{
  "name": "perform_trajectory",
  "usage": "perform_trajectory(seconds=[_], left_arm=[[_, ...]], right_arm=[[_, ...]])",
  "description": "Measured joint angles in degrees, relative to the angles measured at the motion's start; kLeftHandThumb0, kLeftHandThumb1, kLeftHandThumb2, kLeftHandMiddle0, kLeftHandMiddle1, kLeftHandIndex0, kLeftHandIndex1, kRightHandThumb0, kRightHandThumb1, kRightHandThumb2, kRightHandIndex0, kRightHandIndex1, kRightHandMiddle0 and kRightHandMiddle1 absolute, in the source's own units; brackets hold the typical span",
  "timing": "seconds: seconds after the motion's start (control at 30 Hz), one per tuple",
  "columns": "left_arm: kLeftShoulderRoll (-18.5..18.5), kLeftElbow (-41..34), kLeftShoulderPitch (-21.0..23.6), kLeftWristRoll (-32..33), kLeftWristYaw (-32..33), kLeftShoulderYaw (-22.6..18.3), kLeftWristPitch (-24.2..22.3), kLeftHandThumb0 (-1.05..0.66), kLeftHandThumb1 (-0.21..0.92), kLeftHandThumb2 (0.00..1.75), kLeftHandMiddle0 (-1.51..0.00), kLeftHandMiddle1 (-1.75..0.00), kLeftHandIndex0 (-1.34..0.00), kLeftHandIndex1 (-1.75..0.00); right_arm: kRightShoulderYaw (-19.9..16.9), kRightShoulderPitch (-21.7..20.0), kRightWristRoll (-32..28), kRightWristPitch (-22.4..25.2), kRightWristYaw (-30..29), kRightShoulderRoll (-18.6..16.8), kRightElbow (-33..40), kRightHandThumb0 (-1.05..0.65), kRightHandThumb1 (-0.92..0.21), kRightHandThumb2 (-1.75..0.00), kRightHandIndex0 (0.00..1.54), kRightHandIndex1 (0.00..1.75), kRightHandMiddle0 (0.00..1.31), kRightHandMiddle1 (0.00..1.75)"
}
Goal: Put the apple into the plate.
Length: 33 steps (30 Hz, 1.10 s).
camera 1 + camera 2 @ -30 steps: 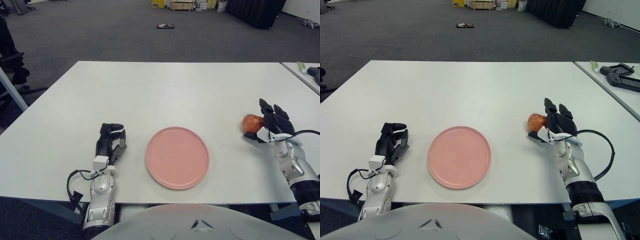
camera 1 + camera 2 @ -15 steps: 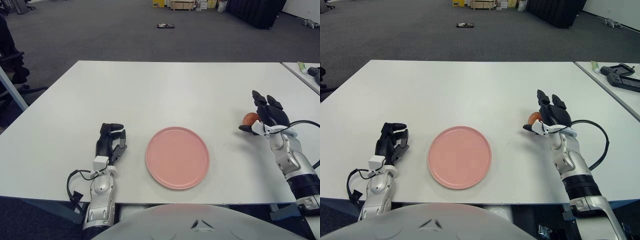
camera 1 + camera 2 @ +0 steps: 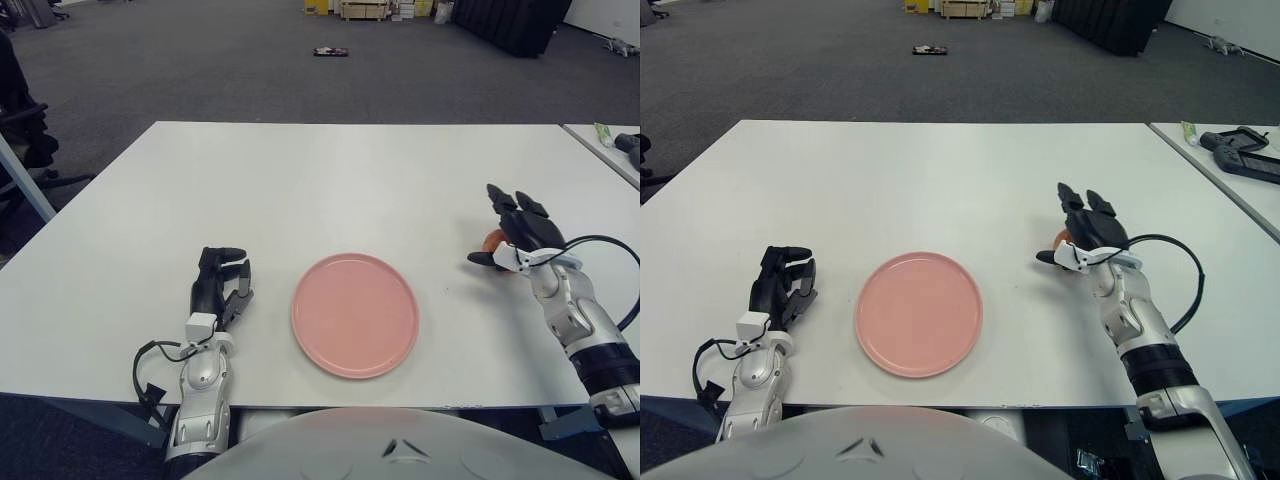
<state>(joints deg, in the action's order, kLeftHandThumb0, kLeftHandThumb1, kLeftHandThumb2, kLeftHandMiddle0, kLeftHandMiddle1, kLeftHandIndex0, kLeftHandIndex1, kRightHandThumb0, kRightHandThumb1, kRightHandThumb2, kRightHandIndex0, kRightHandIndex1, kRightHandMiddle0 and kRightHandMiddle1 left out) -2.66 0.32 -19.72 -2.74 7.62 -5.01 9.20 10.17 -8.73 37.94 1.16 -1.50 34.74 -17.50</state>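
Change: the right robot hand [image 3: 515, 232] has shifted from near the right edge of the surface [image 3: 330, 180] inward toward the plate [image 3: 354, 314]; more of the fruit was visible 1 second ago than now.
Meaning for the task: whether the carry phase has begun cannot be told; the apple is not yet over its target.
Right robot hand: fingers around the apple from above and behind, with the thumb tip showing low on the plate side; whether it is gripping the fruit cannot be told.
Apple: only a small red patch shows between the dark fingers, right of the plate and clearly apart from it; whether it is lifted off the surface or still on it cannot be told.
Plate: pink, round, empty, near the middle of the front edge of the surface.
Left robot hand [image 3: 221, 283]: idle, left of the plate near the front edge, fingers curled and holding nothing.
Remaining, as judged: grip the apple if it is not yet held, carry it leftward until it is above the plate, lower it, then release.
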Motion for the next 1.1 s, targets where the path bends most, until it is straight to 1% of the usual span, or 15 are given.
perform_trajectory(seconds=[0.17, 0.4, 0.73, 0.87, 1.1], left_arm=[[0.0, -0.1, -0.02, 0.03, 0.0, 0.01, -0.01, -0.35, 0.91, 0.54, -0.38, -1.55, -0.2, -1.75], [0.07, -0.26, -0.17, 0.04, 0.0, -0.04, -0.21, -0.35, 0.91, 0.54, -0.39, -1.55, -0.2, -1.75], [0.24, -0.58, -0.27, 0.04, 0.0, -0.24, -0.65, -0.35, 0.91, 0.54, -0.4, -1.52, -0.2, -1.75], [0.28, -0.73, -0.27, 0.05, 0.0, -0.38, -0.99, -0.35, 0.91, 0.55, -0.41, -1.51, -0.2, -1.75], [0.32, -1.14, -0.39, 0.04, 0.0, -0.43, -1.58, -0.35, 0.86, 0.61, -0.43, -1.51, -0.23, -1.75]], right_arm=[[1.49, -2.22, -0.43, -0.83, 2.24, -0.02, -4.71, -0.96, -0.61, -0.45, 0.0, 0.0, 0.0, 0.0], [2.19, -6.09, -0.85, -0.88, 3.59, 0.01, -10.78, -0.94, -0.6, -0.47, 0.0, 0.0, 0.0, 0.0], [2.42, -8.29, -1.76, 0.56, 4.2, -0.03, -15.04, -0.87, -0.54, -0.55, 0.0, 0.0, 0.0, 0.0], [2.43, -9.07, -2.35, 1.63, 4.46, -0.08, -16.2, -0.87, -0.53, -0.56, 0.0, 0.0, 0.0, 0.0], [2.62, -11.79, -3.04, 3.92, 4.67, -0.26, -20.64, -0.88, -0.56, -0.58, 0.0, 0.0, 0.0, 0.0]])
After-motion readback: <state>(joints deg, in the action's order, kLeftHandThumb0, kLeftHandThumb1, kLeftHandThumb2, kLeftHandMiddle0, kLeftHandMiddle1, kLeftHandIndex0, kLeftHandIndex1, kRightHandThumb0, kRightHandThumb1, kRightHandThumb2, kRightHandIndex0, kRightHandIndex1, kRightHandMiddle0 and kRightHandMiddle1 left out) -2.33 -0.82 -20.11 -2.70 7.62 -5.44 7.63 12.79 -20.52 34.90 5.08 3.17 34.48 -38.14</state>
